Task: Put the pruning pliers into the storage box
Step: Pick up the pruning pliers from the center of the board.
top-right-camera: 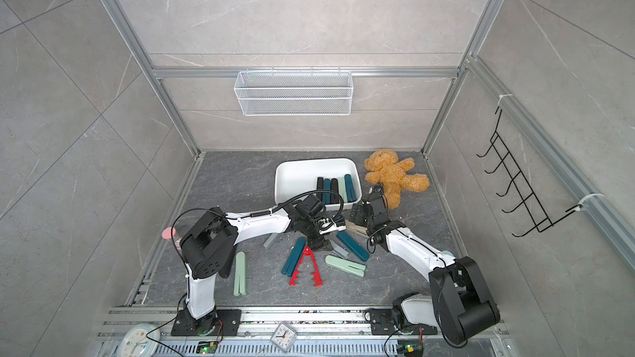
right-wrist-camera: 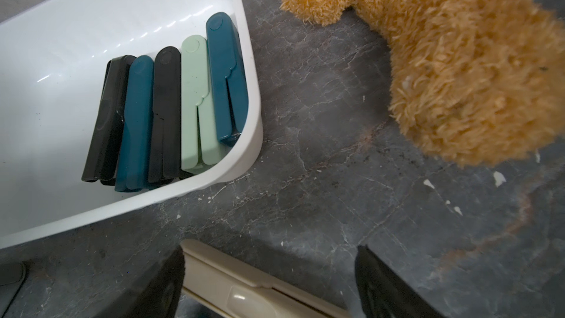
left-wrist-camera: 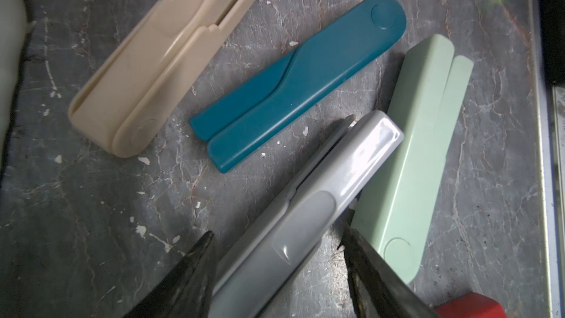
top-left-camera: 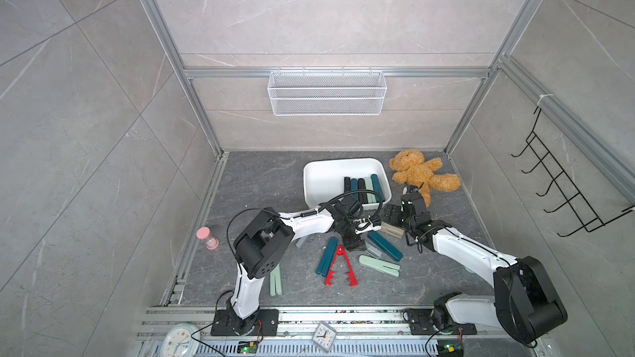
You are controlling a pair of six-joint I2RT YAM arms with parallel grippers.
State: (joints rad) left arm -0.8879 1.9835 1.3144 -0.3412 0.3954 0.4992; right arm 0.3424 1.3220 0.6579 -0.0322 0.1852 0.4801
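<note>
**Top views.** In both top views you see the white box (top-left-camera: 338,160) at 12 o'clock on the tabletop (top-left-camera: 261,187). Five pliers (top-left-camera: 362,187) lie side by side against its 3 o'clock wall. The teddy bear (top-left-camera: 417,173) lies at 2 o'clock, just beside the box. More pliers lie loose at the centre. The red pliers (top-left-camera: 340,267) are spread in a V, with the teal pliers (top-left-camera: 326,261) touching them on the 9 o'clock side and the mint pliers (top-left-camera: 379,265) near them at 3 o'clock. The second teal pliers (top-left-camera: 385,245) lie at 1 o'clock of the red pair. Your left pincer (top-left-camera: 354,242) points down just beyond the red hinge. Your right pincer (top-left-camera: 391,214) hangs over the beige pliers (top-left-camera: 393,230).

**Left wrist.** Your left pincer (left-wrist-camera: 276,234) is spread astride the grey pliers (left-wrist-camera: 321,194), which lie flat on the tabletop. One finger (left-wrist-camera: 189,276) is close alongside them, and a sliver of tabletop shows at the other finger. The mint pliers (left-wrist-camera: 422,148) lie just beside the grey pair. The second teal pliers (left-wrist-camera: 293,87) and the beige pliers (left-wrist-camera: 153,71) lie apart from it.

**Right wrist.** Your right pincer (right-wrist-camera: 270,249) stands wide, gripping nothing. The beige pliers (right-wrist-camera: 244,295) lie between its fingers (right-wrist-camera: 165,282). Inside the box (right-wrist-camera: 250,148) the five pliers (right-wrist-camera: 165,111) run black, teal, black, mint, teal.
</note>
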